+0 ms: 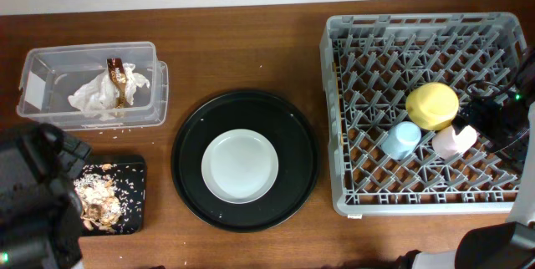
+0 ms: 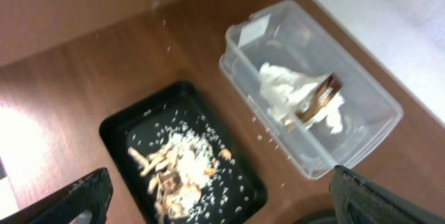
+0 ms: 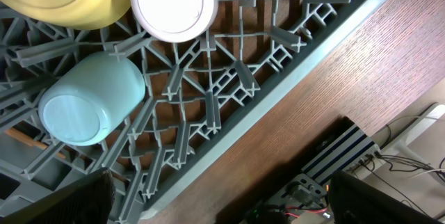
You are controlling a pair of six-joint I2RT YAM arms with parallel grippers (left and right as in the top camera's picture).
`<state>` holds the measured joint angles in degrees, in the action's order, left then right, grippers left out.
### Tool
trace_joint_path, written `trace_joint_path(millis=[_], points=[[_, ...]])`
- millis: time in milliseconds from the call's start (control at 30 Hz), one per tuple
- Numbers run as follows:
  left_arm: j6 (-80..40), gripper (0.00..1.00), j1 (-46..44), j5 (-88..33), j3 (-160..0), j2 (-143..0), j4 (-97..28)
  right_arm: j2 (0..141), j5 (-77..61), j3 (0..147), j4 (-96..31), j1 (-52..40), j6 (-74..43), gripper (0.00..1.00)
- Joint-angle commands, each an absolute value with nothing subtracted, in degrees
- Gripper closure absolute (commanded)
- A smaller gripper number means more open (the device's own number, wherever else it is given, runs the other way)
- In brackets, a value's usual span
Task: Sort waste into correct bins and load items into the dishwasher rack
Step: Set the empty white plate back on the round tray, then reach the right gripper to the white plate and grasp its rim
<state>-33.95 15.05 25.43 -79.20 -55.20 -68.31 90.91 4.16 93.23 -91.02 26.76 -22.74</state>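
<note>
The clear tub (image 1: 33, 56) at the back left holds the white napkin (image 1: 96, 98) and the brown-and-gold wrapper (image 1: 119, 77). The shallow black tray (image 1: 134, 177) holds bones and rice (image 1: 99, 198). The greyish-white plate (image 1: 240, 165) lies on the round black tray (image 1: 192, 135). The grey rack (image 1: 334, 93) holds the yellow bowl (image 1: 432, 104), the blue cup (image 1: 401, 139) and the pink cup (image 1: 454, 140). My left gripper (image 2: 222, 206) is open and empty above the black tray (image 2: 118, 130). My right gripper (image 3: 222, 196) is open and empty over the rack's edge (image 3: 229, 113).
Loose rice grains lie on the wood between the tub (image 2: 375, 106) and the black tray. Cables and electronics (image 3: 313, 182) sit beyond the table edge next to the rack. My right arm (image 1: 501, 114) hangs over the rack's right side.
</note>
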Motion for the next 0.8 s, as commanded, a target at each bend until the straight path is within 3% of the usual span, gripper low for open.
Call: trace_joint_path(millis=[0, 100, 167, 200, 267, 333, 400, 467, 533, 633, 767], points=[[-35.1, 0.01, 15.6, 23.9, -79.5, -59.0, -71.5, 90.6, 4.3, 93.2, -91.0, 27.0, -23.5, 0.01], [-35.1, 0.01, 15.6, 23.1, -79.5, -62.4, -73.0, 90.6, 2.9, 93.2, -84.7, 27.0, -23.5, 0.01], [-35.1, 0.01, 15.6, 23.1, -79.5, -64.5, -73.0, 90.4, -17.9, 93.2, -88.7, 27.0, -20.1, 0.01], [-35.1, 0.01, 15.6, 23.1, -79.5, -65.2, -73.0, 90.0, -26.3, 93.2, -88.7, 26.3, -11.9, 0.01], [-35.1, 0.01, 15.6, 23.1, -79.5, -66.0, -73.0, 87.4, -28.7, 93.2, -88.2, 22.2, -8.2, 0.01], [-35.1, 0.01, 15.6, 23.1, -79.5, -66.0, -73.0, 82.0, -26.7, 93.2, -85.3, 14.3, -7.7, 0.01], [-35.1, 0.01, 15.6, 23.1, -79.5, -66.1, -73.0, 76.6, -21.6, 93.2, -81.2, -0.1, -8.5, 0.01], [-35.1, 0.01, 15.6, 23.1, -79.5, -66.1, -73.0, 77.7, -6.4, 93.2, -80.3, -17.8, -23.0, 0.01], [-35.1, 0.01, 15.6, 23.1, -79.5, -66.0, -73.0, 83.8, 1.5, 93.2, -76.7, -35.9, -28.2, 0.01], [-35.1, 0.01, 15.6, 23.1, -79.5, -66.1, -73.0, 97.4, 1.8, 93.2, -68.4, -47.5, -28.2, 0.0], [-35.1, 0.01, 15.6, 23.1, -79.5, -66.1, -73.0, 113.3, 2.0, 93.2, -60.9, -49.0, -30.3, 0.03]])
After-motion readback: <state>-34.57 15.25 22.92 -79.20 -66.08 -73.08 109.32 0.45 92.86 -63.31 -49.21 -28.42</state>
